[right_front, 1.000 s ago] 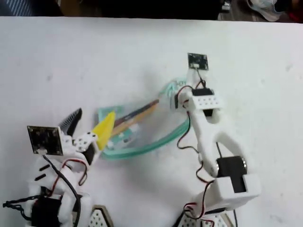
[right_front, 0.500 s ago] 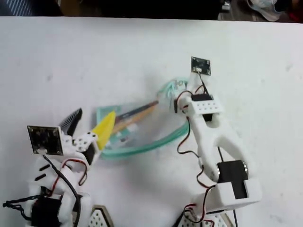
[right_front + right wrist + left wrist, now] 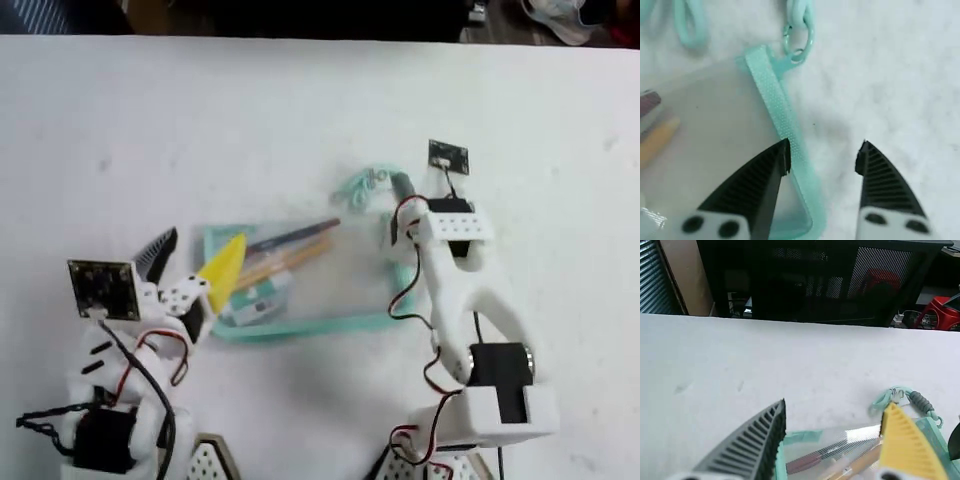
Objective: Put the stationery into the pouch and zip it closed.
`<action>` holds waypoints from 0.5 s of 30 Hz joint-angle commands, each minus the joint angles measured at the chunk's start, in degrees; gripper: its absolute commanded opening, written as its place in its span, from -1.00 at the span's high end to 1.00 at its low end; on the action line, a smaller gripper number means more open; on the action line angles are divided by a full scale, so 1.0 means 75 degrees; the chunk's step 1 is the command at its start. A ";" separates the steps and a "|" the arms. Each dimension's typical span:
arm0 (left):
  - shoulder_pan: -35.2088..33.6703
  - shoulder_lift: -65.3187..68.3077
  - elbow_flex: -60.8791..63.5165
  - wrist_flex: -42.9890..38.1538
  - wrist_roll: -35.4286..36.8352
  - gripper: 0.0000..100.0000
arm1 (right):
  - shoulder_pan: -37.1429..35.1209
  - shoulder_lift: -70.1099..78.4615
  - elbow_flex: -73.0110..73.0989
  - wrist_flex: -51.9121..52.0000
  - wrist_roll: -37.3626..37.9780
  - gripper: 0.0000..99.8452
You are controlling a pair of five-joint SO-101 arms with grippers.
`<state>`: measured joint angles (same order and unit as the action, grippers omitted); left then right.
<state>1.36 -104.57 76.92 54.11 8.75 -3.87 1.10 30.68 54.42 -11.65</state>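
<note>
The left gripper (image 3: 190, 262) is spread wide and holds nothing. Its yellow finger hangs over the left end of the pouch (image 3: 350, 278), and its grey finger is over the bare worktop (image 3: 150, 120) just beside that end.

The pouch lies flat near the middle of the worktop. It is of clear film with a teal fabric edge. The stationery (image 3: 290, 250) is inside it, some pencils and a small pale piece.

I judge the pouch to be light, soft and rather slippery, so it will slide or fold if it is pushed. The teal edge looks firmer than the film and should be the better place to take hold. A teal cord (image 3: 365, 185) hangs from one corner.

The right gripper (image 3: 825, 150) is also spread and empty. One finger is over the teal edge, the other over the worktop beside it. Whether it touches the pouch, I cannot tell.
</note>
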 commanded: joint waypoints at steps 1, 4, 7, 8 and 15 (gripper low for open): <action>-0.0041 0.0029 0.0035 -0.0516 0.0023 0.38 | 0.0440 -0.0369 -0.0188 -0.0111 0.0047 0.66; -0.0229 0.0029 -0.0234 -0.0328 0.0059 0.50 | 0.0709 -0.0369 -0.0176 -0.0369 0.0047 0.66; -0.0897 0.0018 -0.1020 -0.0059 0.0012 0.86 | 0.0990 -0.0416 -0.0211 -0.0416 0.0070 0.71; -0.1084 0.0018 -0.1219 -0.0082 -0.0129 0.97 | 0.1108 -0.0428 -0.0211 -0.0416 0.0059 0.74; -0.0779 0.0041 -0.1641 0.0047 -0.2040 0.95 | 0.1401 -0.0404 -0.0516 -0.0428 0.0105 0.97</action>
<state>-6.73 -104.84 67.69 53.23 -0.22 6.15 0.66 29.71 52.04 -11.56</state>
